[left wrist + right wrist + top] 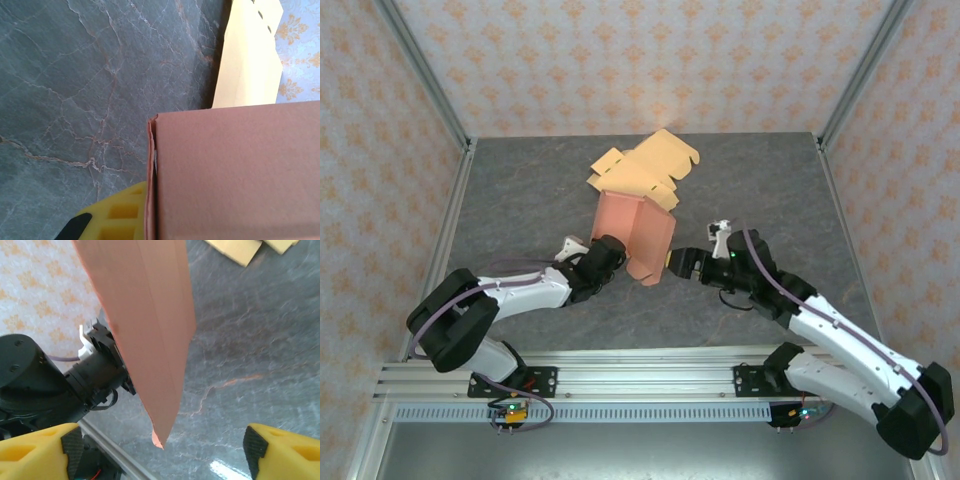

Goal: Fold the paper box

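Left gripper [608, 254] is clenched on the left wall of the paper box [638, 232], while the right gripper [677, 263] stands released — its yellow fingers [35, 450] spread wide, with the box's lower corner hanging between them, clear of both. The box stands part-raised at the middle of the grey table [520, 200] between the two grippers — pink walls upright nearest the arms, tan flaps [645, 165] lying flat on the far side.

Robot lab test booth. Dark grey marble-patterned tabletop [520, 190] boxed in by pale wall panels with orange floral print [620, 60] and silver aluminium corner posts [425, 70]. Slotted aluminium rail [650, 375] at near edge carries white-and-black left arm [510, 295] and right arm [840, 335].
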`<state>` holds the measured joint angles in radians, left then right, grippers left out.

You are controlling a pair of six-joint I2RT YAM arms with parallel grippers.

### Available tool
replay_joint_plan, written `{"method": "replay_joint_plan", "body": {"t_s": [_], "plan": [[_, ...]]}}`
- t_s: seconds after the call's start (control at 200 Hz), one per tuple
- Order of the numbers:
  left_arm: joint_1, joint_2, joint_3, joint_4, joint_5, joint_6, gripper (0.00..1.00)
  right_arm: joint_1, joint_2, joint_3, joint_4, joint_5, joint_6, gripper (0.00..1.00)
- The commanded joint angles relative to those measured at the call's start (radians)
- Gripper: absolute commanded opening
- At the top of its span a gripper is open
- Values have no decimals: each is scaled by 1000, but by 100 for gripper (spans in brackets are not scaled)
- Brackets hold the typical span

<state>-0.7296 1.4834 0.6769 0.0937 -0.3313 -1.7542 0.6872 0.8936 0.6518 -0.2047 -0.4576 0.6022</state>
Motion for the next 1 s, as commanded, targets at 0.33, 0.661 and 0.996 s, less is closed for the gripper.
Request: {"method": "replay_joint_plan", "body": {"t_s": [0.33,0.661,0.996], "plan": [[-12,-42,-18,13,0,-52,0,92,282,196,-8,132,-95,7],[-15,-317,-168,125,55,258,100,52,380,435,-352,327,-535,0],[-3,-1045,-141,-404,6,1203,100,11,316,493,-533,262,-1228,0]]}}
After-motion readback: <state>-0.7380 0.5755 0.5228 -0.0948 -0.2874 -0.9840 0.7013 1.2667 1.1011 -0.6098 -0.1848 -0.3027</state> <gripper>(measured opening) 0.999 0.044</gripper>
